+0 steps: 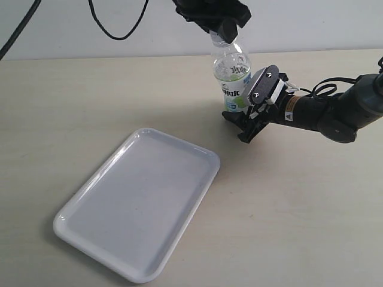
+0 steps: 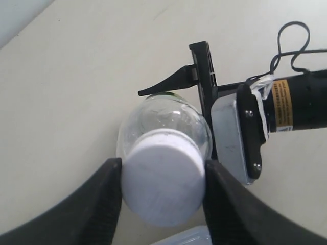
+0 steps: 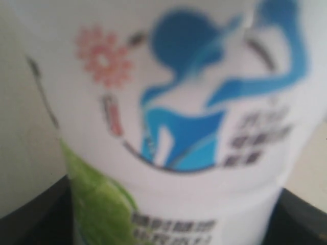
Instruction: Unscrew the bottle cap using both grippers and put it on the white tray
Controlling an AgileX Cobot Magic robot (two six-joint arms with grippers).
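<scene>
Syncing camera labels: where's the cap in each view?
Exterior: top centre, hidden inside the left gripper atop the bottle.
Left wrist: cap clamped between the gripper's fingers, over the bottle's shoulder.
Right wrist: not in it; the label fills the frame.
Shared landmark: the bottle, in all three.

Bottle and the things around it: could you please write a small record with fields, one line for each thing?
bottle: upright on the table
cap: on the bottle's neck, not yet removed
left gripper: shut on the cap from above
right gripper: shut on the bottle's lower part, from the side
tray: flat on the table, apart from the bottle, holds nothing
</scene>
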